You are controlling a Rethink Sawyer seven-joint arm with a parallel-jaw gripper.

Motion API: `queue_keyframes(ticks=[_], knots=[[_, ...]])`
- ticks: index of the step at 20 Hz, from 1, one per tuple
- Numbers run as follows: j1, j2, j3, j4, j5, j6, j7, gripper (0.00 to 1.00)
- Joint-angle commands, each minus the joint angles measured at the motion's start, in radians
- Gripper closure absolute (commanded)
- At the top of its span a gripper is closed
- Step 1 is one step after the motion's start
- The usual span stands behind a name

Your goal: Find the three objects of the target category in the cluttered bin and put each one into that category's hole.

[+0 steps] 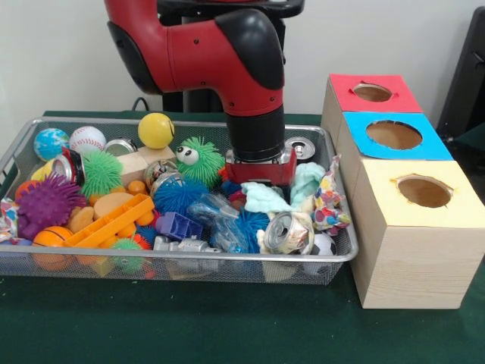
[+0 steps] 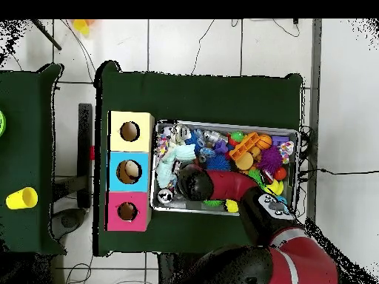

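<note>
the gripper (image 1: 260, 176) is sunk into the bin (image 1: 189, 259) right of centre, its jaws hidden so i cannot tell their state, no plush animal shows among the clutter, and the red box's hole (image 1: 372, 92) looks empty, so sorting seems barely begun.

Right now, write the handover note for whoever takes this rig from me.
Gripper: down inside the bin, buried in the clutter near the mint cloth; open or shut cannot be told, nor whether it holds anything.
Bin: full of spiky balls, cans, blocks; no plush toy clearly visible from either view.
Red-topped box: farthest of the three in the front view; its hole looks unobstructed; contents not visible.
Done: nothing confirmed.
Left: find the three plush animals and drop each in the red box's hole.
</note>
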Motion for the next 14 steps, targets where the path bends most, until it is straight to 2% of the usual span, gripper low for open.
queue_keyframes(ticks=[1, 5, 11, 14], knots=[[-0.103, 0.082, -0.056, 0.002, -0.159, 0.108, -0.132, 0.00], [-0.111, 0.079, -0.055, -0.011, -0.191, 0.121, -0.131, 0.00], [-0.138, 0.020, -0.040, 0.026, -0.213, 0.163, -0.139, 0.00], [-0.158, 0.012, -0.025, 0.030, -0.232, 0.161, -0.145, 0.00]])
